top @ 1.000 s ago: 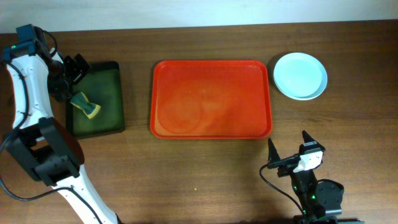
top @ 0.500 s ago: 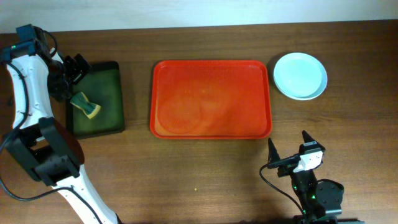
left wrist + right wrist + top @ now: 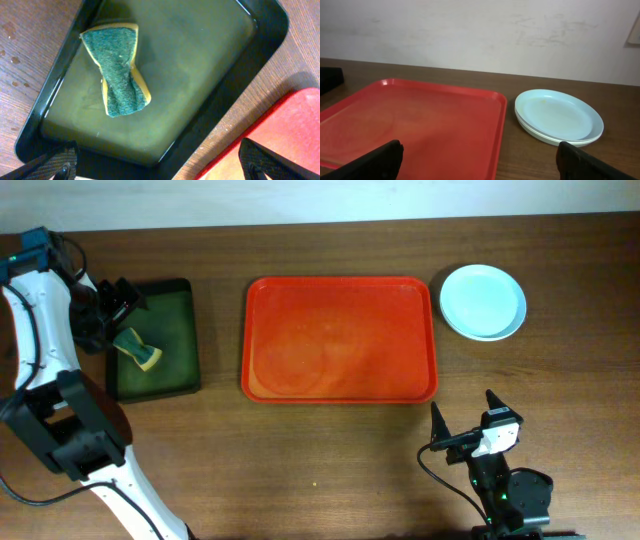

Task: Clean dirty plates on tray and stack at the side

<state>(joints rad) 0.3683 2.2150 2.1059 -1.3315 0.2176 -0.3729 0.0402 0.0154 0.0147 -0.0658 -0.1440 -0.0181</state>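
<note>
The red-orange tray (image 3: 340,340) lies bare at mid-table; it also shows in the right wrist view (image 3: 420,125). The plates (image 3: 483,301) sit stacked to its right, a pale mint-blue one on top; the stack also shows in the right wrist view (image 3: 557,116). My left gripper (image 3: 118,292) is open and empty above the dark green tray (image 3: 155,375), its fingertips (image 3: 159,162) apart near that tray's corner. My right gripper (image 3: 462,418) is open and empty near the front edge, its fingertips (image 3: 480,160) wide apart.
A green-and-yellow sponge (image 3: 138,350) lies in the dark green tray (image 3: 200,75) at the left; it also shows in the left wrist view (image 3: 116,70). A pale wall runs behind the table's far edge.
My left arm has moved slightly toward the front edge. The right arm, tray and plates have not moved.
</note>
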